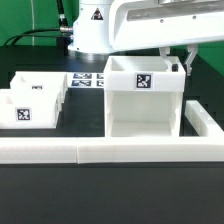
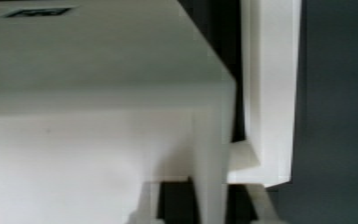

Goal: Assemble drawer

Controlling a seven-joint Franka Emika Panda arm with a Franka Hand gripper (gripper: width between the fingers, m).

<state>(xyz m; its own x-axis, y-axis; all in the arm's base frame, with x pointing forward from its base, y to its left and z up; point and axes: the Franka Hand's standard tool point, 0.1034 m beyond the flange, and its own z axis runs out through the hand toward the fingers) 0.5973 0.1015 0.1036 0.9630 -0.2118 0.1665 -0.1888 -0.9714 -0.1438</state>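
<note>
Up at the tall white boxy plastic casing's (image 1: 145,100) top corner sits the robot's gripper (image 1: 179,64), clamped on its edge. Two shallow white plastic trays (image 1: 38,88) rest near the casing, well apart from the gripper.

White casing (image 1: 143,108) with black-and-white square tag (image 1: 146,83), white trays (image 1: 32,98), black table (image 1: 110,195), white border wall (image 1: 60,150)

- Exterior view: low, fairly near, looking across the table (image 1: 88,118) toward the arm (image 1: 92,25).
- Wrist view: very close against the casing (image 2: 87,110), also seen in the exterior view.
</note>
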